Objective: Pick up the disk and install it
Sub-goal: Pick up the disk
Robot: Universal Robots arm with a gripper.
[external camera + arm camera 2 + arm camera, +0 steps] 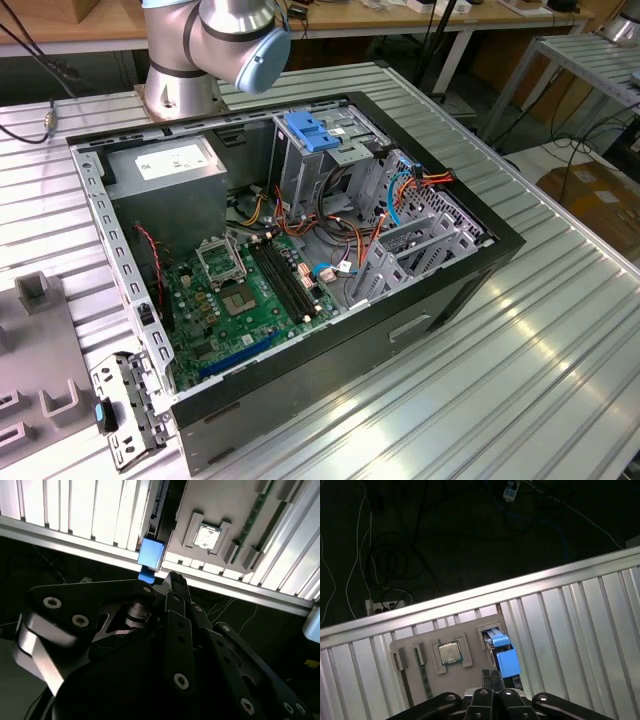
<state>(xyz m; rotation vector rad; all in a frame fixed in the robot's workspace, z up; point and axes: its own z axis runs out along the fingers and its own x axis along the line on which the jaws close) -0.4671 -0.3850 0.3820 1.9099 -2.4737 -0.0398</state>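
The disk [504,656] stands on edge in a slot of a grey parts tray [470,630], so I see mostly its blue carrier rail [150,553] and a thin strip of metal. My gripper [492,676] hovers above the tray, right beside the disk's blue end. Its black fingertips [175,581] are pressed together, shut, with nothing between them. In the exterior view the open computer case [470,262] lies on the table, with a metal drive cage [330,165] inside it topped by a blue latch [312,133].
The tray also holds a processor chip [449,653] and a memory stick [424,679]. The ribbed aluminium table's edge [470,597] runs close by, with dark floor and cables beyond. In the case are a power supply [165,165], a motherboard [245,300] and loose wires [400,190].
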